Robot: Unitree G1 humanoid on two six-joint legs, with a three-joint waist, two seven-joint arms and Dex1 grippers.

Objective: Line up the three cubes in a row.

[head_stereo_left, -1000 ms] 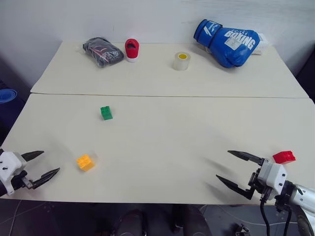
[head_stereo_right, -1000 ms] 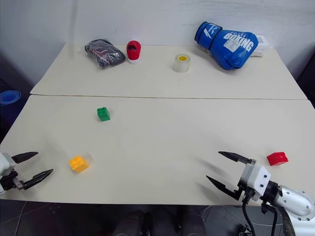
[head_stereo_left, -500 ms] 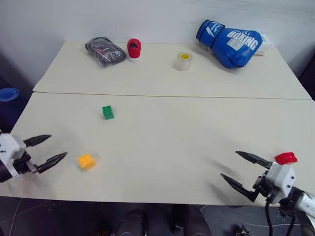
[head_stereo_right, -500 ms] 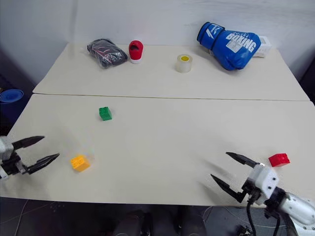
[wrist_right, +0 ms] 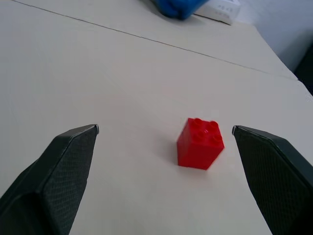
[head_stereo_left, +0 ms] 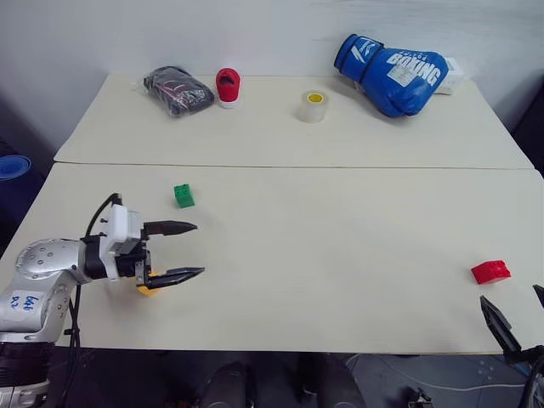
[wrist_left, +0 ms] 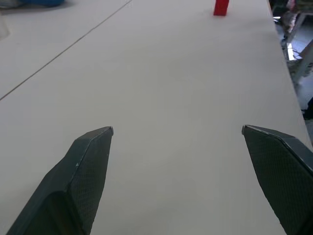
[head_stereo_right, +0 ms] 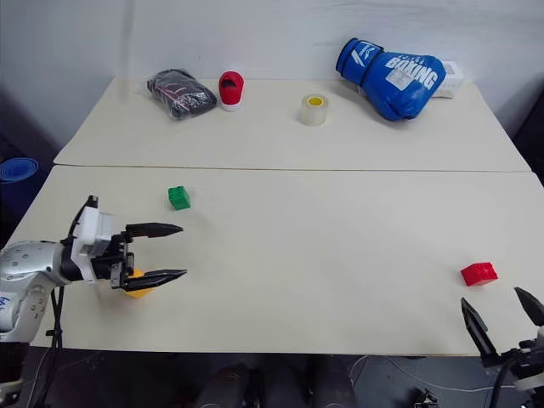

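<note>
Fingers of both grippers stay apart and empty: the left gripper (head_stereo_right: 157, 252) has swung in over the yellow brick (head_stereo_right: 138, 290), green brick (head_stereo_right: 178, 198) at its one o'clock, while the right gripper (wrist_right: 166, 134) pulled back behind the red brick (wrist_right: 200, 143), now lined up with it.

Cream table (head_stereo_left: 340, 246): green cube (head_stereo_left: 184, 195), yellow-orange cube (head_stereo_right: 138, 290), red cube (head_stereo_left: 490, 272), far clutter.

The left arm reaches in from the left edge, its gripper (head_stereo_left: 185, 251) pointing to the right, low over the tabletop (head_stereo_left: 323, 238), jaws spread wide and empty. The right gripper (head_stereo_right: 501, 316) sits at the near right edge (fingers apart too), holding nothing.
</note>
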